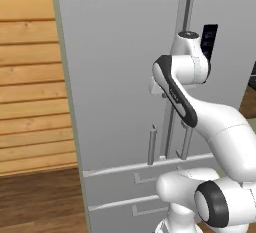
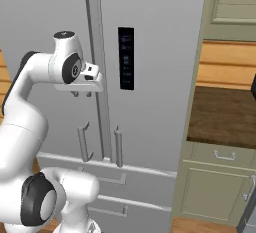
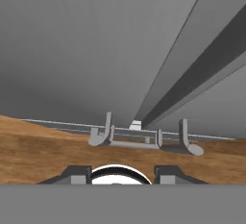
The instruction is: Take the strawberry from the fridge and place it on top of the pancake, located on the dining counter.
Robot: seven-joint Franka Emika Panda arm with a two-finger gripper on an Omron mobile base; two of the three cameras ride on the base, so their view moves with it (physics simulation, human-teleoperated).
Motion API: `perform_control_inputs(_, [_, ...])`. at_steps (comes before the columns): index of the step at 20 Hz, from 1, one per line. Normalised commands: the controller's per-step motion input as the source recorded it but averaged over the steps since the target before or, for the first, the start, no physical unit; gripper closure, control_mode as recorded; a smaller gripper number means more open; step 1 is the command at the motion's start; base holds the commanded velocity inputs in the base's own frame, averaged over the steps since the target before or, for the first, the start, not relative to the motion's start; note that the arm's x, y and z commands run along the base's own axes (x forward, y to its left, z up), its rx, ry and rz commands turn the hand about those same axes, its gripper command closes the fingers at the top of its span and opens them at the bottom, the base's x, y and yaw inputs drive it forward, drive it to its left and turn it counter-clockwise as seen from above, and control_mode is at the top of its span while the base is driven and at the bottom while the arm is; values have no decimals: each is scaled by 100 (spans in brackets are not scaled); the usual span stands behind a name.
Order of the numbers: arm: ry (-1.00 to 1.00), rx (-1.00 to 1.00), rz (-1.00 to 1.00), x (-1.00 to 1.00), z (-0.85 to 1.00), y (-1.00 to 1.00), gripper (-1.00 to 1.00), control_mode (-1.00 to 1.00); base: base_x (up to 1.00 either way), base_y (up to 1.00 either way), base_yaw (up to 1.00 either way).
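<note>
The light-grey fridge stands right in front of me with both doors shut. Its vertical bar handles flank the centre seam above two lower drawers. My gripper hangs close to the seam on the left door, pointing down, well above the handles. In the hand view the fingertips stand apart with nothing between them, looking down the door at the handles. The strawberry, the pancake and the dining counter are out of view.
A wooden plank wall and wood floor lie left of the fridge. To its right are a pale green cabinet with a dark-brown top and upper cabinets. A dark control panel sits on the right door.
</note>
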Motion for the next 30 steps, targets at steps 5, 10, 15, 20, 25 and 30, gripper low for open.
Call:
perform_control_inputs(5, [0,0,0,0,0,0,-100,100,-26,-4,0])
perform_control_inputs(10, [0,0,0,0,0,0,-100,100,-86,-41,-8])
perform_control_inputs(15, [0,0,0,0,0,0,-100,100,-48,-36,-6])
perform_control_inputs(20, [0,0,0,0,0,0,-100,100,-37,-32,-3])
perform_control_inputs(25, [0,0,0,0,0,0,-100,100,2,-44,2])
perform_control_inputs(30, [0,0,0,0,0,0,-100,100,19,-24,4])
